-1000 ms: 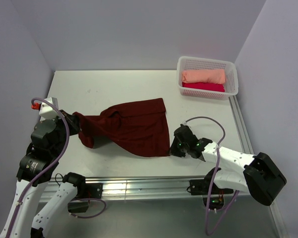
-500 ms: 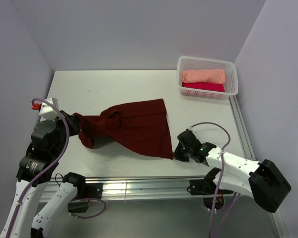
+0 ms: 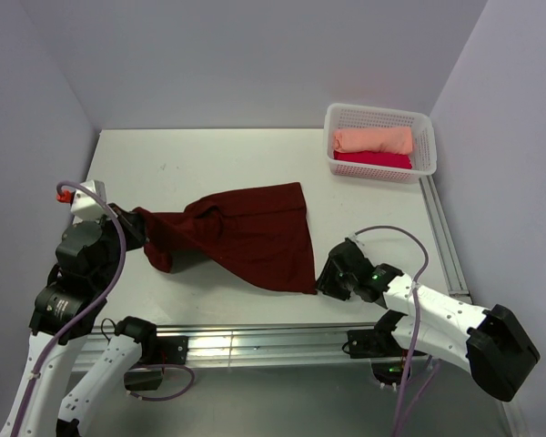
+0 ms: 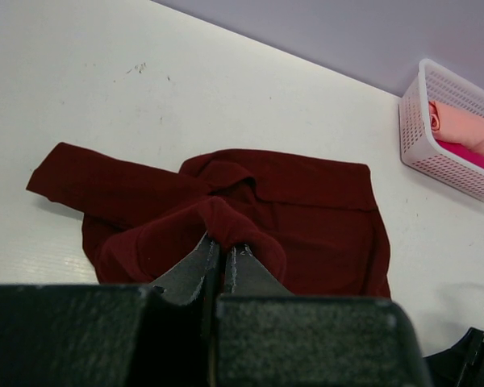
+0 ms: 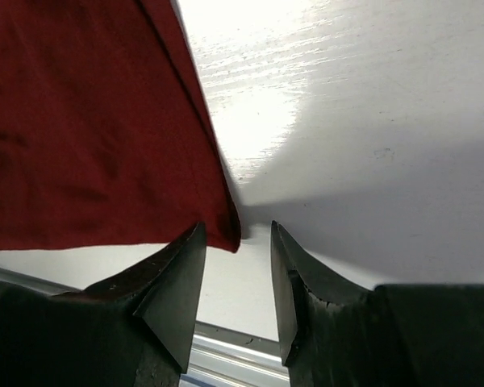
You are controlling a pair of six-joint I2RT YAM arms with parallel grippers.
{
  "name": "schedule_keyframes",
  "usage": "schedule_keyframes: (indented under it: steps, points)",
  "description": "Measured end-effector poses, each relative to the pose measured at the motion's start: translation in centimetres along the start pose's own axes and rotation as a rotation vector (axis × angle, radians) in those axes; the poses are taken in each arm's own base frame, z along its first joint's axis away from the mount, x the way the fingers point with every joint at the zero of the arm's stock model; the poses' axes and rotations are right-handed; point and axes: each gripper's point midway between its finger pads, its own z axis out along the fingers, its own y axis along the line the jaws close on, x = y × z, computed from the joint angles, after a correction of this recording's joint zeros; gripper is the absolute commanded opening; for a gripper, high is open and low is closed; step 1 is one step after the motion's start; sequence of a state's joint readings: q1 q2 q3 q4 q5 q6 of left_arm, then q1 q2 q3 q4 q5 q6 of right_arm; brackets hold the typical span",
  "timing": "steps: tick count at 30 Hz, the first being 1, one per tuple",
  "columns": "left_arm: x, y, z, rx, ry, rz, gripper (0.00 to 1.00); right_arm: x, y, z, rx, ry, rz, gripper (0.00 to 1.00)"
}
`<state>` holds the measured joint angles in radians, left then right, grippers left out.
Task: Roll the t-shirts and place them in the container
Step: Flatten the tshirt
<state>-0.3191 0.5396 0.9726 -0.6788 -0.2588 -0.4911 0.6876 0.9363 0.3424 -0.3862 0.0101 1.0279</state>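
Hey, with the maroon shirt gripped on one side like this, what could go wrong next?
The right tool is open with only the corner tip of the maroon t-shirt by its fingers, so closing may catch a sliver and slip. The left tool pinches a bunched fold, so pulling may stretch the cloth crooked rather than flat.

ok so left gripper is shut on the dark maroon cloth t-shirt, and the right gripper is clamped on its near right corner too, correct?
Not quite. The right gripper is open: the right wrist view shows its jaws standing apart, with the corner of the dark maroon cloth t-shirt at the gap, not pinched. The left gripper is indeed shut on the shirt.
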Motion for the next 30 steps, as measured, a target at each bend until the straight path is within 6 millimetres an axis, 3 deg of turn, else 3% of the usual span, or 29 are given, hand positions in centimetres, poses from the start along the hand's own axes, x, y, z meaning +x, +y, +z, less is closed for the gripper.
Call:
schedule_keyframes:
  steps: [9, 16, 25, 26, 30]
  points:
    - [-0.1, 0.0, -0.2, 0.004, -0.008, -0.002, 0.0, 0.8, 1.3, -0.2, -0.061, 0.048, 0.02, 0.5]
    - [0.0, 0.0, 0.0, -0.001, 0.001, 0.0, 0.0, 0.9, 2.3, 0.8, -0.081, 0.069, 0.029, 0.49]
    - [0.4, 0.3, 0.1, -0.015, 0.021, 0.006, 0.0, 1.1, 3.1, 1.7, -0.091, 0.073, 0.03, 0.27]
    - [0.4, 0.3, 0.1, -0.016, 0.022, 0.006, 0.0, 1.0, 3.1, 1.8, -0.087, 0.07, 0.029, 0.17]
    - [0.2, 0.3, 0.0, -0.019, 0.019, 0.006, 0.0, 0.9, 2.9, 2.1, -0.07, 0.065, 0.025, 0.14]
